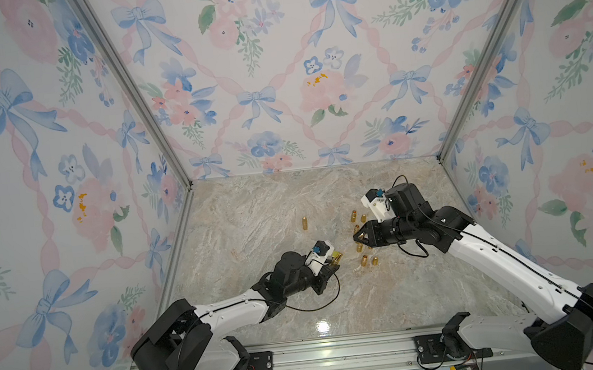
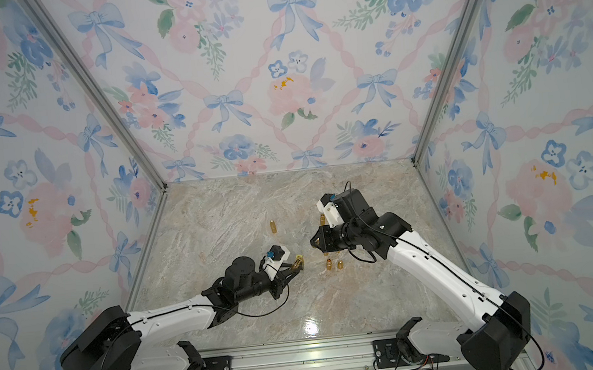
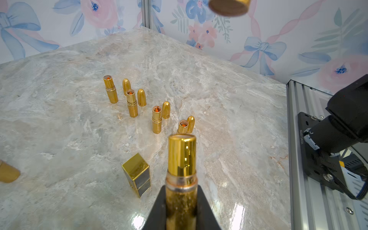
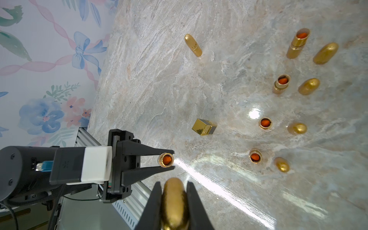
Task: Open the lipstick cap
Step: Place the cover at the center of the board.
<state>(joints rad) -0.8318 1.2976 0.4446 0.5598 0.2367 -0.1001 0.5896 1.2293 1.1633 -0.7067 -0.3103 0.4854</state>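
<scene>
Your left gripper [image 3: 181,201] is clamped narrow on the glittery lower barrel of the lipstick [image 3: 181,155]. It holds the lipstick off the table [image 4: 159,79] with the open mouth toward the right arm, and the right wrist view shows the orange stick inside. Your right gripper [image 4: 173,185] is pinched on the rounded gold cap [image 4: 174,207]. In both top views the two grippers sit near each other but apart, so cap and barrel are separated.

I judge the pull done for this one; what remains is parking the pieces. The next move calls for standing the barrel upright with the cap just beside it. Ease each one down before the jaws let go, since both are slim and would likely tip.

Around you, four opened lipsticks [image 3: 132,103] stand in a line, each with its loose cap [image 3: 141,97] alongside. A square gold case [image 4: 204,127] stands near the left gripper, on the way to that line, and is the likeliest thing to clip. One capped lipstick [image 4: 193,44] stands well apart and is probably next.
</scene>
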